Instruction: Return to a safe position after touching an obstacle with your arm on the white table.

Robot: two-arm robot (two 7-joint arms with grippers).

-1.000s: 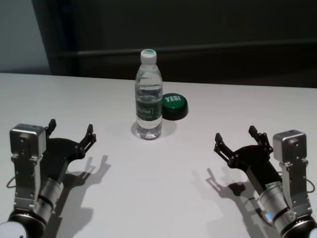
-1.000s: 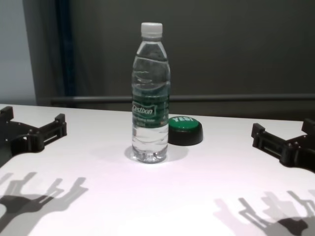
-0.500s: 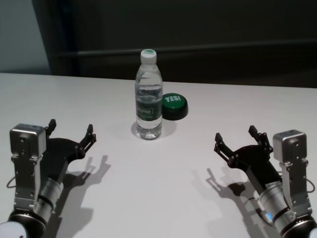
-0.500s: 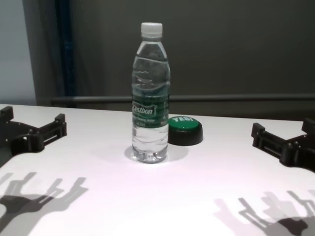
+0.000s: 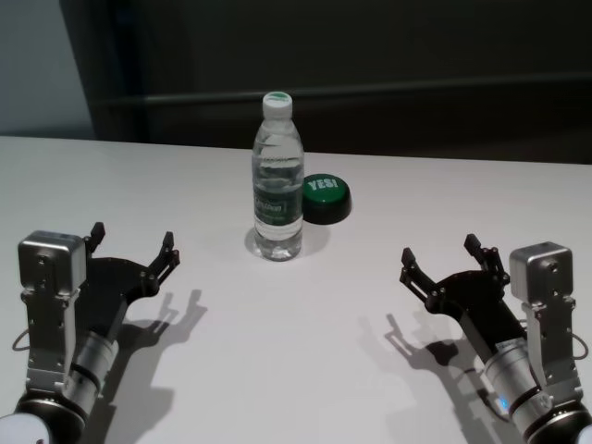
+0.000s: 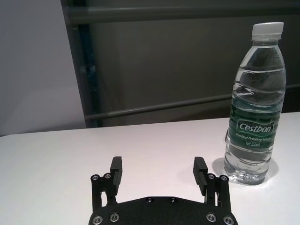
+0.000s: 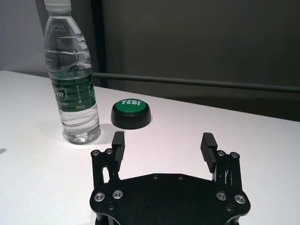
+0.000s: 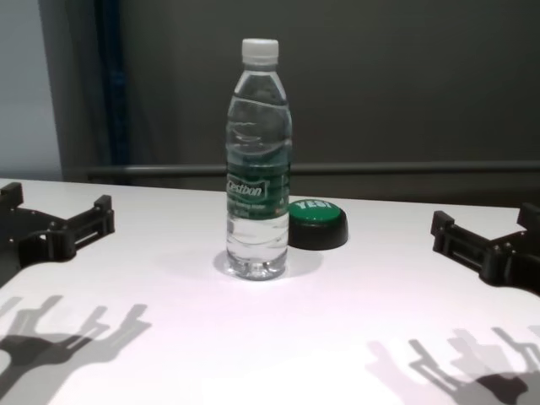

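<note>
Bottle point(image 5: 278, 180) upright mid desk point(image 5: 305, 370), green button point(image 5: 326, 198) just behind-right. L gripper point(image 5: 129, 248) and R gripper point(image 5: 444, 262) held low near front edge, well apart from bottle, fingers spread, nothing held. Judged: arms at safe pose; no further move needed.

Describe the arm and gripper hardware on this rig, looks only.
Left gripper and right gripper: flat black plates with silver screw heads and two short black ribbed fingers. Behind each sits a boxy silver-grey wrist block, then a ribbed metallic cylinder. A thin dark cable loops beside each wrist.
</note>
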